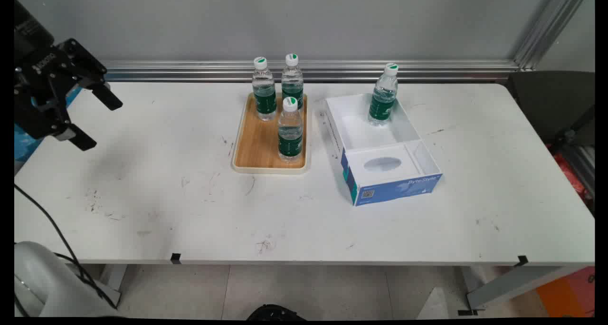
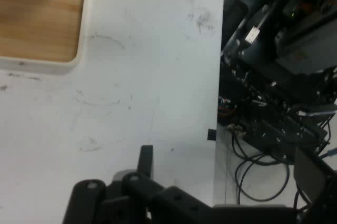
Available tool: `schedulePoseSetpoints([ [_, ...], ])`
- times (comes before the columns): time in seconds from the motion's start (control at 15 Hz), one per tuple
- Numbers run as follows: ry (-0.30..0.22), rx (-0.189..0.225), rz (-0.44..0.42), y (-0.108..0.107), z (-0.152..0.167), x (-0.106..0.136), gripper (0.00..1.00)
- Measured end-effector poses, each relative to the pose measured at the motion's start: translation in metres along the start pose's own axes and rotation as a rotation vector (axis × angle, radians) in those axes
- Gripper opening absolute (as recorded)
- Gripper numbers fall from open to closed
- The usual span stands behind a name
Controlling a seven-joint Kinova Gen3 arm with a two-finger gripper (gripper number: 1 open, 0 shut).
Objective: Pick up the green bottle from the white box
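The pincer point(image 1: 97, 120) is black, with jointed linkage, two flat fingers point(image 1: 107, 97) and small white lettering. A thin black cable point(image 1: 52, 225) hangs below.

My gripper point(image 1: 92, 120) looks like matt black plastic or metal, linkage and fingers point(image 1: 107, 97) alike, and the table point(image 1: 156, 211) under it is smooth white laminate, matt and scuffed with dark marks. The tray point(image 1: 259, 142) has a wood-grain floor, satin rather than glossy, with a smooth cream rim; the bottles point(image 1: 290, 130) are clear glossy plastic with green film labels and white plastic caps. The box point(image 1: 389, 166) is printed cardboard, white inside and slightly glossy blue outside; the rail point(image 1: 427, 71) along the wall is brushed aluminium.
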Motion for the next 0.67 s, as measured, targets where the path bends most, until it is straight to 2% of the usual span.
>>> schedulePoseSetpoints([
  [0.27, 0.029, 0.029, -0.063, -0.001, 0.000, 0.014, 1.00],
  [0.67, 0.098, 0.112, -0.191, -0.019, 0.016, 0.057, 1.00],
])
